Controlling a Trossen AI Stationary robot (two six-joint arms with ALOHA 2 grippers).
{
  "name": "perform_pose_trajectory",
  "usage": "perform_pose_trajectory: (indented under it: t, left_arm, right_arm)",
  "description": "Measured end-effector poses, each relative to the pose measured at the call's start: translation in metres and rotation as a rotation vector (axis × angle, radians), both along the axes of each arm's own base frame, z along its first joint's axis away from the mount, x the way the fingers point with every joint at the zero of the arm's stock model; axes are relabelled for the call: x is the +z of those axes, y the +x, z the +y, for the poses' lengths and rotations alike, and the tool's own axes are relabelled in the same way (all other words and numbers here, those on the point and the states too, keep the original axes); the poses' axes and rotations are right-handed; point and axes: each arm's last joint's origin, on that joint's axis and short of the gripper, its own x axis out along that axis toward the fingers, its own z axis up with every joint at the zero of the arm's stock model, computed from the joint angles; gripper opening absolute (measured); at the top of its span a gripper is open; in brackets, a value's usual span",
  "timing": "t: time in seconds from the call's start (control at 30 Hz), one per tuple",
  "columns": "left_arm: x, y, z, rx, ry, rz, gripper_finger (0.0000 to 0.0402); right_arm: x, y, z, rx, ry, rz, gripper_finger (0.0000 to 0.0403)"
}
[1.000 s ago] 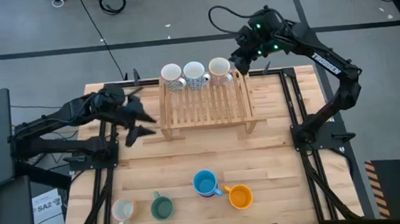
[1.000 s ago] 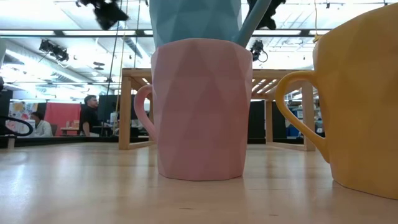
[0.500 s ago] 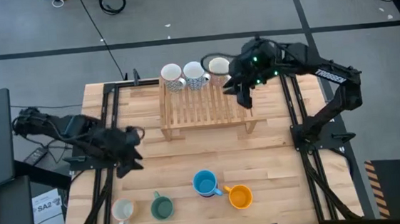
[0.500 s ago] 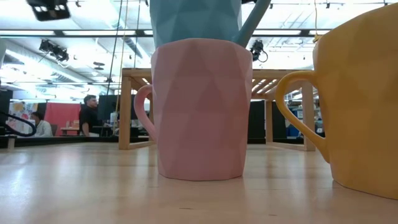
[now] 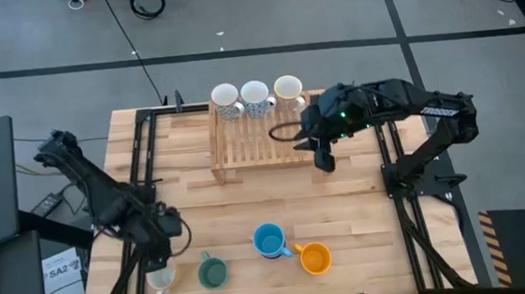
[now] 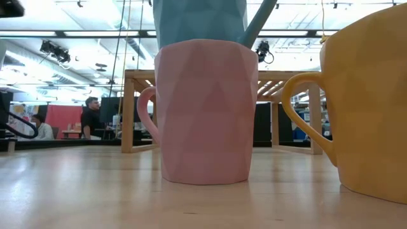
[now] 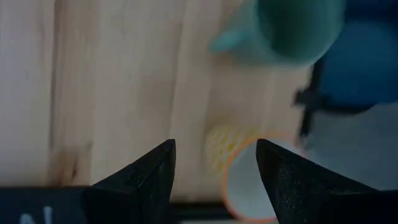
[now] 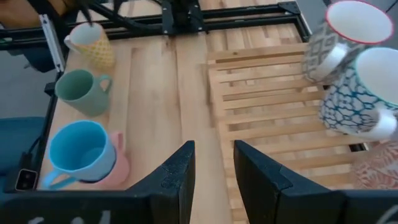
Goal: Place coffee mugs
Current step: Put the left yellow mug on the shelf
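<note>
Three pale mugs, white (image 5: 225, 98), dark-patterned (image 5: 257, 96) and cream (image 5: 287, 89), stand along the far edge of the wooden rack (image 5: 266, 137). By the table's near edge stand a cream mug (image 5: 162, 277), a green mug (image 5: 212, 271), a blue mug (image 5: 269, 241) nested in a pink one (image 6: 203, 111), and an orange mug (image 5: 315, 257). My left gripper (image 5: 166, 234) hovers open just far of the cream mug (image 7: 249, 180), touching nothing. My right gripper (image 5: 324, 156) is open over the rack's right end (image 8: 267, 106), holding nothing.
Black rails (image 5: 138, 176) run along both sides of the table. Bare wood (image 5: 267, 198) lies between the rack and the near row of mugs. The green mug (image 7: 292, 25) stands close beside the cream one. People sit in the room beyond the table (image 6: 92, 117).
My left gripper has swung from beside the rack's left end toward the near left corner, ending over the cream mug. My right gripper has drawn back from behind the cream mug on the rack toward the near edge, now over the rack's right end. No mug has moved.
</note>
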Motion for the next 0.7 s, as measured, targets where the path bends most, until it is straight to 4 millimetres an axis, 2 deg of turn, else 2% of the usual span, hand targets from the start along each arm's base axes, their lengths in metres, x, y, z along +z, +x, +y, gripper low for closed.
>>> perform_pose_trajectory:
  t: [0.23, 0.7]
  left_arm:
    - [-0.013, -0.003, -0.018, -0.068, 0.065, 0.061, 0.0231]
    - [-0.028, -0.015, -0.045, -0.129, 0.105, 0.109, 0.0231]
  right_arm:
    - [0.0, -0.001, 0.018, 0.045, -0.017, -0.001, 0.0116]
    - [0.0, -0.002, 0.028, 0.086, -0.017, -0.001, 0.0116]
